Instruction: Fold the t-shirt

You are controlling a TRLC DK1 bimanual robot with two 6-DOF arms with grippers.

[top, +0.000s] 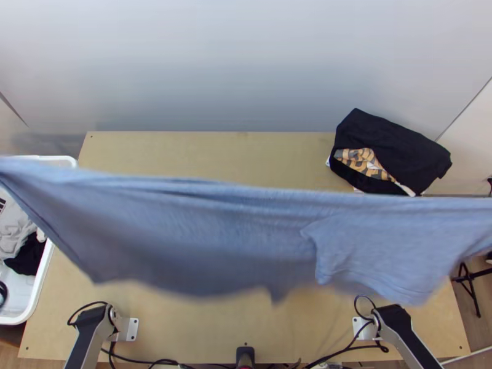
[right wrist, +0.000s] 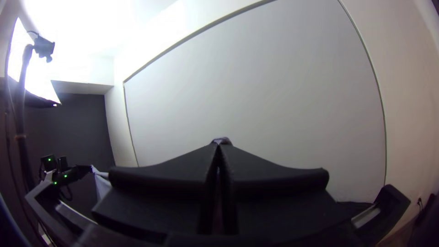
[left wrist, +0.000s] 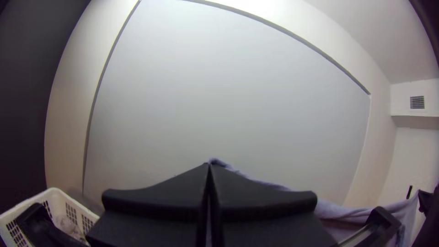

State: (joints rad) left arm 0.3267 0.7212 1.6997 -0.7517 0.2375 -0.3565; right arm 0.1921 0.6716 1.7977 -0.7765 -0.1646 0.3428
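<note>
Blue t-shirt, held aloft between two arms, liable to slip

Item: one shirt, drawn out sideways above the surface, spanning the middle of the frame and running past its left and right edges. Upper line taut; lower edge loose and uneven; a sleeve-like flap at right of centre.
Holders: left gripper and right gripper, each with fingers closed on a small bit of fabric at their tips.
Hazards, in my judgement: with so shallow a bite, more sideways pull could free an end and drop the shirt in a heap. Uneven hang could set it down skewed, with the flap doubled under. Lowered too far left, it could catch the basket; too far up and right, the dark pile.
Surface: pale wood. Near edge, bottom of frame: left arm, right arm, black cables. At the left edge of the frame, a white basket of grey and black clothes. Upper right, a dark pile with a patterned orange piece.
Room: wooden floor at lower right; beyond the far edge, a plain pale wall panel.
</note>
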